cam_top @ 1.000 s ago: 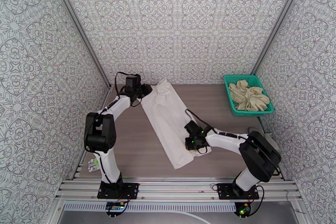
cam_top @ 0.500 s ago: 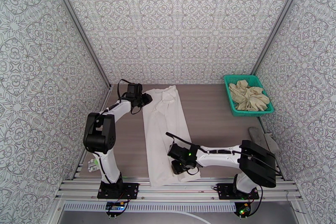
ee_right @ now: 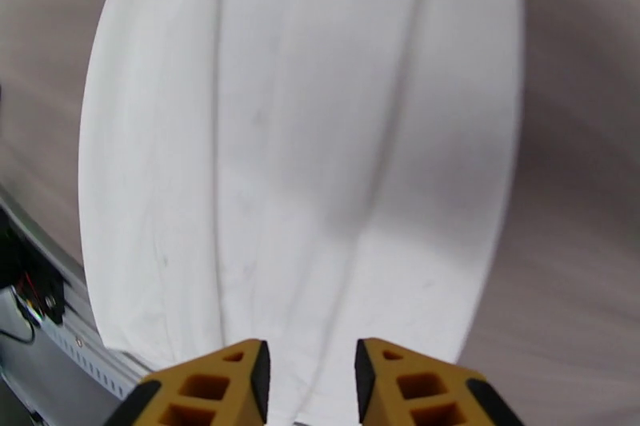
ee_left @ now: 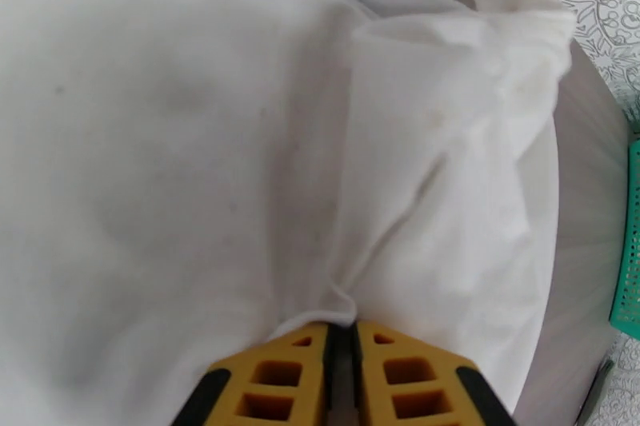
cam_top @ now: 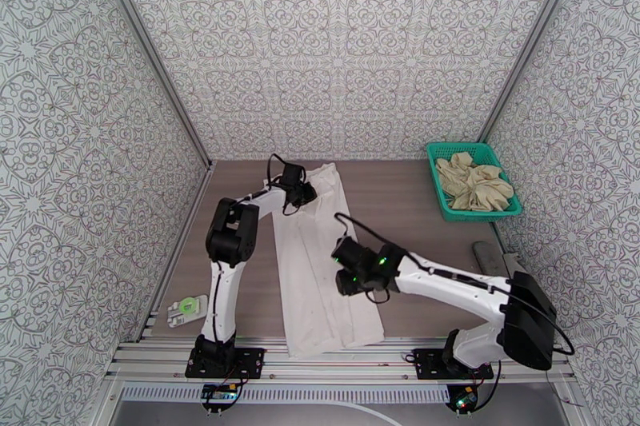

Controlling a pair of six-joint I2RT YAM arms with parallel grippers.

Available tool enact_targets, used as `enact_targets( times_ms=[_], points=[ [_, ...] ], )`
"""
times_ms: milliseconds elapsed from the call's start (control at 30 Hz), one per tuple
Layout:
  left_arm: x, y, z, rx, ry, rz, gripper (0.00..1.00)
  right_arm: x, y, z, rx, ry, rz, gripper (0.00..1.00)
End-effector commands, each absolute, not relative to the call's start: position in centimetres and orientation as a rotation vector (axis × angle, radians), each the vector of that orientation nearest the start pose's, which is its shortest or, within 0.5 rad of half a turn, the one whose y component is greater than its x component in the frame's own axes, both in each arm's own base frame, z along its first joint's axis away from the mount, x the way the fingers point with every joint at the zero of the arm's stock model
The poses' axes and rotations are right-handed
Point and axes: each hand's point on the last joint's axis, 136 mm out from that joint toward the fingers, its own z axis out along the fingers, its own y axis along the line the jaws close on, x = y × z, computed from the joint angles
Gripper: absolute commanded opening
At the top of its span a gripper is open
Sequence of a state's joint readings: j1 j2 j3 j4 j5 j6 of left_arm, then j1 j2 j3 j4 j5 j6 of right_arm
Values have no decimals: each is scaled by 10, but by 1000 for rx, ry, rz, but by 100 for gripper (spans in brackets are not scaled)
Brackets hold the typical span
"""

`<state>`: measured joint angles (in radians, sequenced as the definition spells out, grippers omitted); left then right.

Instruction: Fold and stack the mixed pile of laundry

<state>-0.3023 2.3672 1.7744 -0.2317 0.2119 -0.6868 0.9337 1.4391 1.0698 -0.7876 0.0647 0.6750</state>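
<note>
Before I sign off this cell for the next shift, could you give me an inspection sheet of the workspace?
Surface: brown wooden table, nothing spilled seen.
Job's things: white T-shirt folded into a long strip, hem at front rail; beige garment crumpled in teal basket.
Clutter: small green-and-white object near left; grey object at right edge.
Grippers: left gripper, jaws shut on T-shirt fold; right gripper, jaws apart over T-shirt, holding nothing.
Cables: black cables looping off both wrists.
Surroundings: patterned walls on three sides.
</note>
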Motion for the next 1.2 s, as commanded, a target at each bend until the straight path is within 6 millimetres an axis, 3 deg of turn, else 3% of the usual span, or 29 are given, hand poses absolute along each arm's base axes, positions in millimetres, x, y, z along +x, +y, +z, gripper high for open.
enact_targets(
  times_ms=[0, 167, 333, 433, 533, 667, 800, 867, 900, 933, 1000, 1167],
  points=[
    [573, -239, 4, -390, 2513, -743, 17, 229, 241, 120, -324, 2752, 320, 36],
    [585, -268, -4, -347, 2490, -928, 17, 256, 233, 112, -262, 2752, 377, 36],
    [597, -279, 17, -301, 2407, -1034, 18, 259, 251, 113, -308, 2758, 486, 36],
    [601, -273, 45, -263, 2377, -1023, 21, 242, 273, 113, -345, 2753, 692, 38],
    [598, -266, 79, -208, 2348, -999, 24, 211, 299, 107, -459, 2761, 813, 40],
    [593, -256, 118, -155, 2298, -993, 27, 150, 330, 93, -663, 2816, 923, 42],
    [583, -251, 143, -112, 2276, -994, 29, 105, 342, 72, -806, 2883, 908, 41],
    [576, -247, 151, -104, 2270, -992, 29, 96, 342, 63, -829, 2912, 877, 41],
    [573, -245, 146, -108, 2281, -992, 30, 93, 343, 59, -839, 2920, 864, 41],
    [569, -241, 161, -104, 2254, -996, 30, 91, 344, 57, -849, 2924, 853, 41],
    [560, -233, 165, -108, 2250, -989, 30, 93, 343, 51, -856, 2937, 796, 41],
    [540, -211, 162, -121, 2274, -947, 30, 90, 351, 40, -890, 2955, 756, 42]
  ],
)
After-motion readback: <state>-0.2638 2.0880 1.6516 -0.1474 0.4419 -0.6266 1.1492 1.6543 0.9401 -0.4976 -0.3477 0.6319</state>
